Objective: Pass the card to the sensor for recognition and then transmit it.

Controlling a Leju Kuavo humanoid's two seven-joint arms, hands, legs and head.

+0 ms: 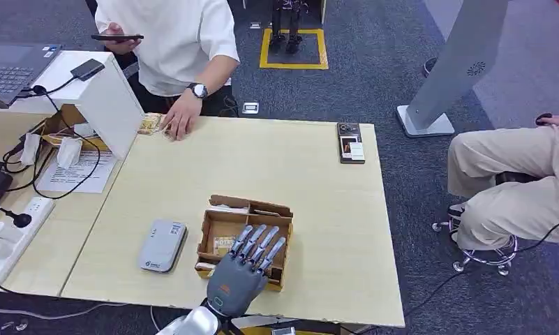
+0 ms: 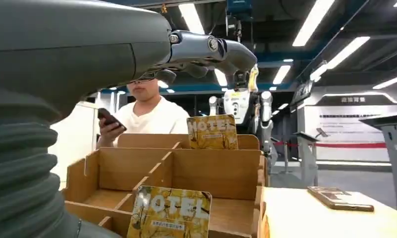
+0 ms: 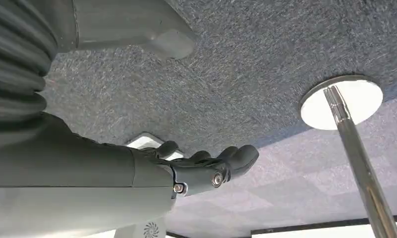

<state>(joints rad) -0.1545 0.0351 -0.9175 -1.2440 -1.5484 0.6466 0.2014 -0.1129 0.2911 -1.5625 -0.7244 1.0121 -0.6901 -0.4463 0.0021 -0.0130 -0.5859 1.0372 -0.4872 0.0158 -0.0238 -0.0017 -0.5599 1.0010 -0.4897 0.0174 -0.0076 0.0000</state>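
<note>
From the head view, the left hand (image 1: 243, 269) reaches in from six o'clock over the near edge of the tabletop (image 1: 311, 188), its fingers (image 1: 261, 244) spread apart and stretched forward above the cardboard box (image 1: 243, 237), holding nothing. The box sits near the tabletop's six o'clock edge, divided into compartments, and a card (image 1: 224, 244) printed with lettering is inside it just left of the fingers. At nine o'clock of the box lies a flat grey sensor (image 1: 162, 245), just beside it but apart. At the far edge, around eleven o'clock, a person in a white shirt (image 1: 168, 42) rests one hand (image 1: 181, 118) on the tabletop by a small yellowish packet (image 1: 151, 123) and holds a phone (image 1: 116, 38) in the other. A dark phone-like device (image 1: 351, 142) lies at one o'clock. A second person (image 1: 520, 181) sits at three o'clock, off the tabletop.

From the left wrist view, the hand's fingers (image 2: 206, 49) extend over the box (image 2: 186, 173), clear of its contents. One HOTEL card (image 2: 169, 212) stands upright in a near compartment; another HOTEL card (image 2: 212, 132) stands in a far compartment.

From the right wrist view, the right hand (image 3: 201, 166) hangs over grey carpet floor (image 3: 265, 59), fingers (image 3: 238, 156) lightly curved, apart and holding nothing, near a chrome pole (image 3: 357, 163) with a round base.
</note>
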